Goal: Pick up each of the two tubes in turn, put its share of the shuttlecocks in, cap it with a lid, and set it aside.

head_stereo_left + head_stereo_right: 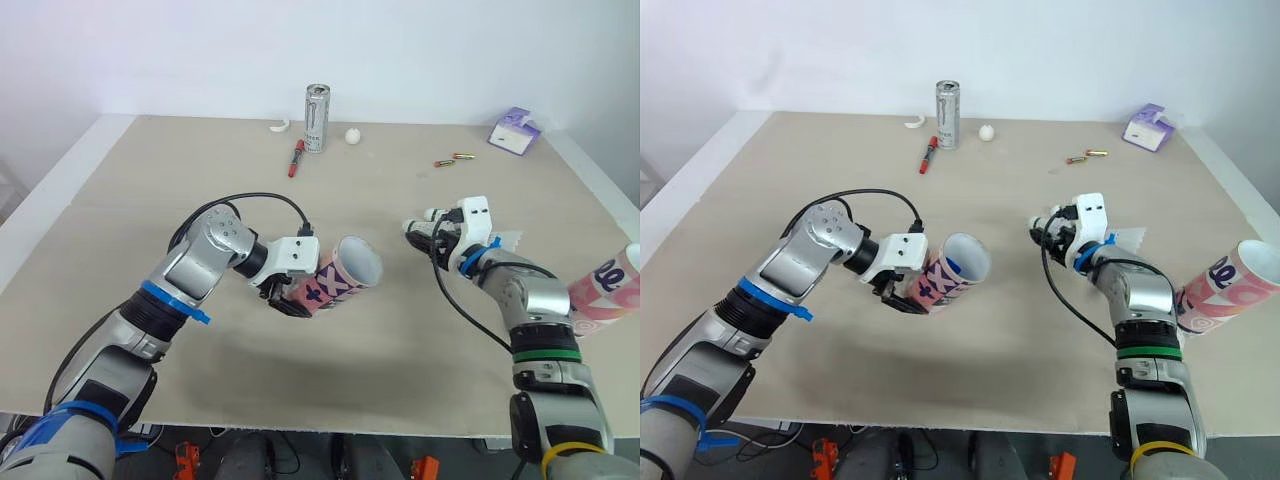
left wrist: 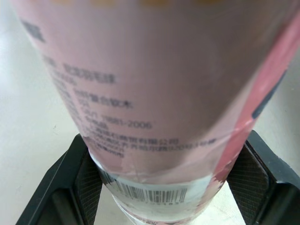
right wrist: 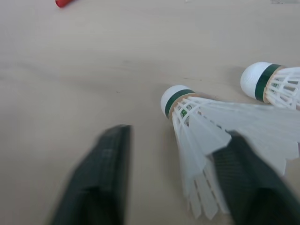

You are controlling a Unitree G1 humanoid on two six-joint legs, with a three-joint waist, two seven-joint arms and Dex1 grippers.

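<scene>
My left gripper (image 1: 287, 299) is shut on a pink patterned tube (image 1: 338, 276), held tilted above the table with its open mouth toward the right. In the left wrist view the tube (image 2: 154, 93) sits between both pads (image 2: 86, 176). A second pink tube (image 1: 608, 290) stands at the table's right edge. My right gripper (image 3: 176, 138) is open and low over the table, with a white shuttlecock (image 3: 197, 126) lying between its fingers, close to one of them. Another shuttlecock (image 3: 276, 84) lies just beyond. Their feathers (image 1: 507, 240) show behind my right wrist.
At the back stand a silver can (image 1: 317, 118), a red marker (image 1: 296, 157), a small white ball (image 1: 352, 135) and a white curved piece (image 1: 281, 126). Two batteries (image 1: 452, 159) and a purple tissue box (image 1: 514, 131) lie back right.
</scene>
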